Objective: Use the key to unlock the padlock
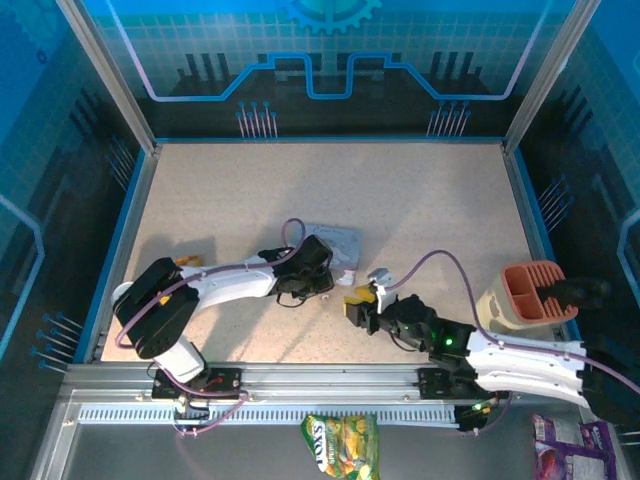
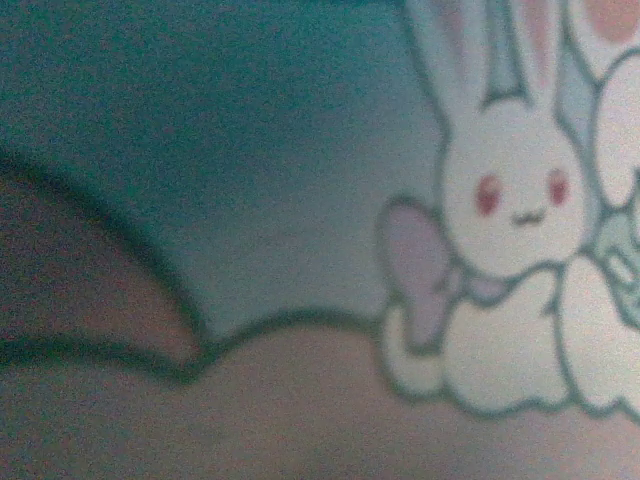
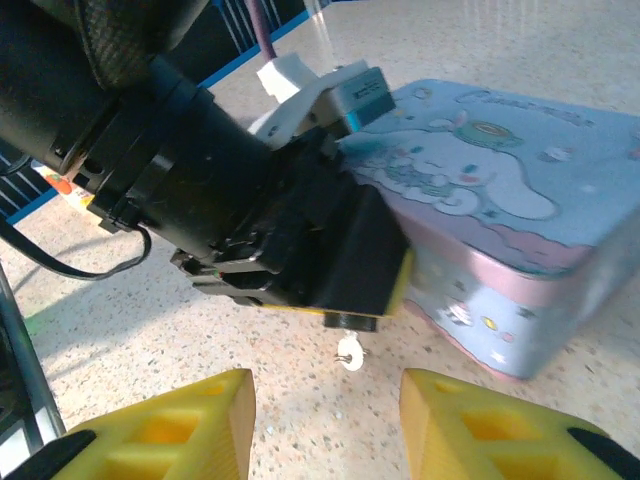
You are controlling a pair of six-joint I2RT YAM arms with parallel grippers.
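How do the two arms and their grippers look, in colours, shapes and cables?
Both the left arm and the right arm have white shells and black joints, each trailed by a purple cable. The right gripper has blocky yellow fingers with hollow cells; the left gripper is black.

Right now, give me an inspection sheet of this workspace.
Surface: speckled beige table.
Job's things: small dark piece with a silvery loop hangs under the left gripper; padlock body not made out.
Clutter: cartoon tin, salmon holder, snack bag.
Grippers: right gripper open, nothing between its fingers; left gripper's jaws hidden.
Cables: purple cable arcs over each arm.
Surroundings: blue panels, metal frame.
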